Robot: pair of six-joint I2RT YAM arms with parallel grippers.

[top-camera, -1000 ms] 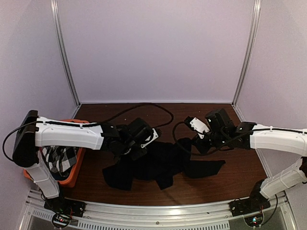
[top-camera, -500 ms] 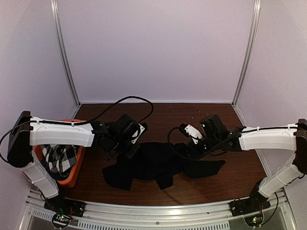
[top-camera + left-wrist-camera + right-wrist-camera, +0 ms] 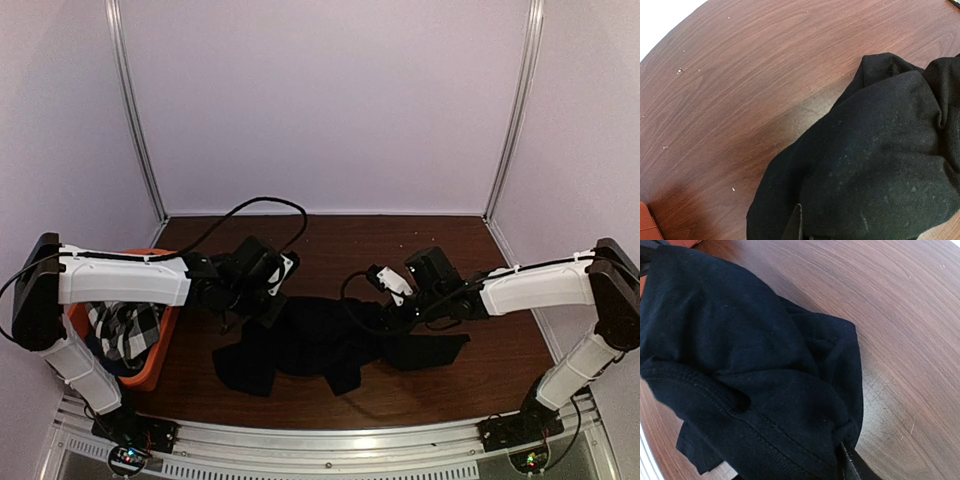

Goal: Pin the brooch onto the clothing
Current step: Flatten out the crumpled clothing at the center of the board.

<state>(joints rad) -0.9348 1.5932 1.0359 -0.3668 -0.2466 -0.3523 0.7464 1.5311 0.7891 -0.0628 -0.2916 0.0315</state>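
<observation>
The black T-shirt lies in a crumpled heap in the middle of the brown table. At the shirt's far left edge, the left gripper is squeezed tight on the cloth. The right gripper touches the shirt's right side, but it is not clear if it is pinching. By the left wall, an orange bin holds a checked cloth.

Robot lab test booth: plain lilac walls, aluminium posts, wood table.
</observation>
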